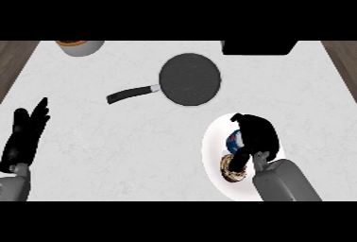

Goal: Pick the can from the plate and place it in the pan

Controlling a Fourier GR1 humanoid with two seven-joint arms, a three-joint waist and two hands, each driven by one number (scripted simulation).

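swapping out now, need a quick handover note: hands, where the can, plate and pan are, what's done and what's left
Right hand: over the white plate, fingers at the can, which lies on its side on the plate.
Left hand: open, resting at the view's left edge, holding nothing.
Pan: up the counter from the plate, handle pointing left, nothing in it.
Done: can reached, not yet gripped.
Left: grip and lift the can, carry it to the pan, set it down, let go.
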